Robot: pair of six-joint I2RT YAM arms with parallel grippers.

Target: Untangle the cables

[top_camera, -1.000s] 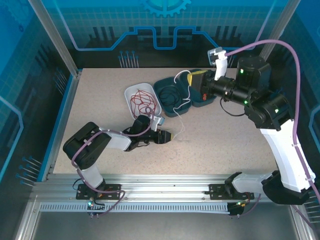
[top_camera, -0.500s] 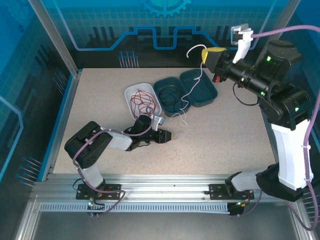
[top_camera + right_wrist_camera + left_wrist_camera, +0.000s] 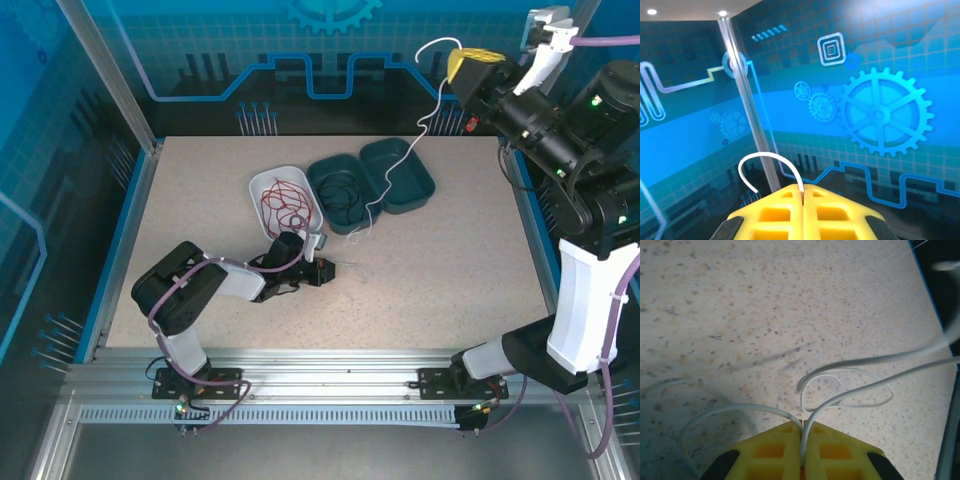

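Speckled tabletop [image 3: 200, 200] below; I'm seeing left end effector [image 3: 803, 430] clenching white cable [image 3: 425, 125] low, right end effector [image 3: 802, 192] clamping same cable aloft against blue wall [image 3: 690, 150].

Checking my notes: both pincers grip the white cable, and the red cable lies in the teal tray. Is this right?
No: the red cable lies in the white tray, as the top external view shows. The left pincer and right pincer do grip the white cable.

You have three cables: one red cable [image 3: 283, 203], one black cable [image 3: 340, 195], one white cable [image 3: 412, 145]. At upper centre you have three trays: one white tray [image 3: 262, 181], a left teal tray [image 3: 314, 180] and a right teal tray [image 3: 416, 186]. You have two grippers: left gripper [image 3: 803, 426], right gripper [image 3: 803, 189].
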